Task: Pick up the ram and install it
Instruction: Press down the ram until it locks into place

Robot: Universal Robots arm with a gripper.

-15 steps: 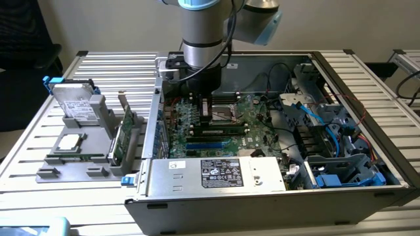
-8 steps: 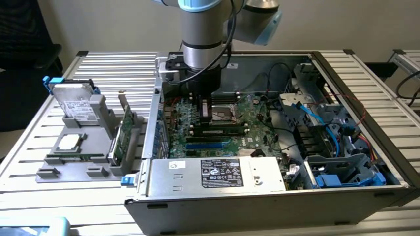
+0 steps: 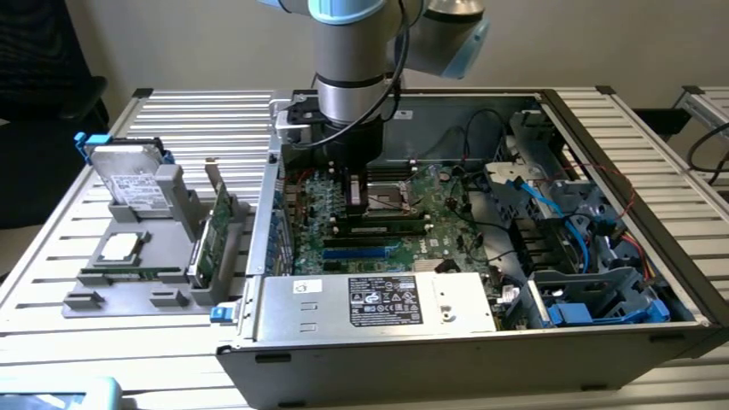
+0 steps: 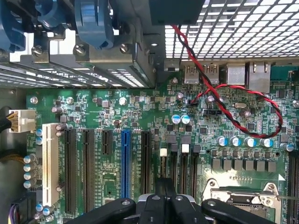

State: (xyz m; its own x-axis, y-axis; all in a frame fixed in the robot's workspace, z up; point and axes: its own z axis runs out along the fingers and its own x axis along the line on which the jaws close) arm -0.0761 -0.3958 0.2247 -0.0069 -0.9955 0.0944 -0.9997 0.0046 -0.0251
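Claw: you have the black gripper [image 3: 362, 198] down inside the open computer case [image 3: 456, 350], over the green motherboard [image 3: 428, 192]; its fingers are drawn fully together. Nothing is pinched between them.
Wrist view of claw: you see the dark, rounded linkage arms of the gripper [image 4: 164, 198] with bright screw heads, closed tight just above the motherboard [image 4: 140, 116].
Ram: a long, thin green stick, the ram [image 3: 131, 274], lies flat in a groove of the grey holder tray [image 3: 125, 303], on the exterior view's left, well apart from the claw.
Other parts on tray: a square silver processor chip [image 3: 119, 247] lies just behind the ram; a taller green expansion card [image 3: 212, 239] stands upright on edge nearer the case.
Slots: long black slots and one blue slot [image 4: 124, 161] run in parallel rows across the board.
Wire: a twisted red-and-black wire [image 4: 243, 105] loops over the board.
Table: ribbed, pale metal slats [image 3: 194, 115].
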